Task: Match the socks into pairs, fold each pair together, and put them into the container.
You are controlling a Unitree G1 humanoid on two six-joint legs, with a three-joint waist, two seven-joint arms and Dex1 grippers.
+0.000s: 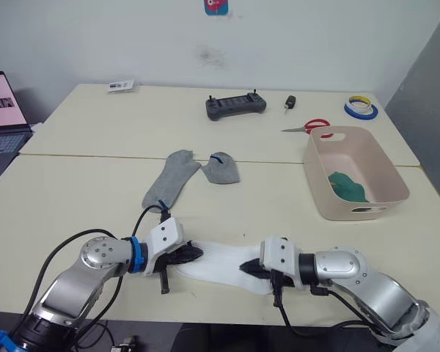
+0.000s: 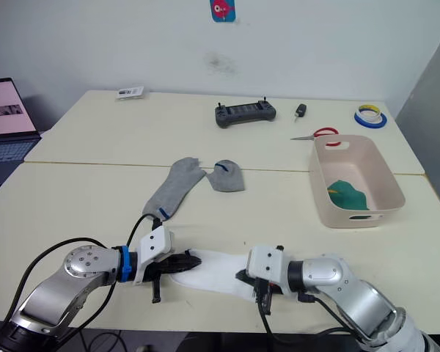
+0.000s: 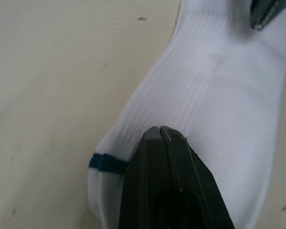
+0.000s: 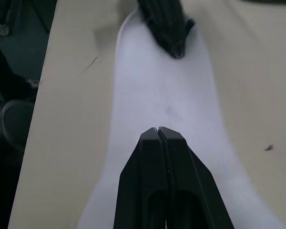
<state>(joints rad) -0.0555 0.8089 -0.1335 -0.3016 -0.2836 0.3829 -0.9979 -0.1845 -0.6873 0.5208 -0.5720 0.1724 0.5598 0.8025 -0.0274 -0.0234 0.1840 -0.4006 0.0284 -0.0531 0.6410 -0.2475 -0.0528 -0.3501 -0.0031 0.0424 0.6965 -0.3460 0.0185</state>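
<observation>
The cream table (image 1: 95, 191) carried everything, with a seam running across it behind the socks. On its right side sat the pale pink container (image 1: 391, 178), and a green sock (image 1: 346, 186) lay inside it against the near wall. A laptop (image 1: 4, 110) stood off the table's left edge.

Near the front edge lay a white sock (image 1: 220, 265), stretched flat between the two arms. The left gripper (image 1: 193, 254) rested on one end of it, its black fingers (image 3: 167, 162) pressed tightly together on top of the fabric beside a small blue mark; nothing showed between them. The right gripper (image 1: 247, 268) rested on the other end, its fingers (image 4: 157, 152) likewise clenched together and lying on the white cloth.

Further back, toward the middle of the table, a long grey sock (image 1: 169, 180) lay stretched out, and just beside it a folded grey sock (image 1: 221, 169) with a blue mark at its top.

Along the far side stood a dark handheld controller (image 1: 235, 105), red-handled scissors (image 1: 308, 126), a roll of blue and yellow tape (image 1: 361, 107), a small black object (image 1: 288, 103), and a white label (image 1: 121, 86) at the far left.
</observation>
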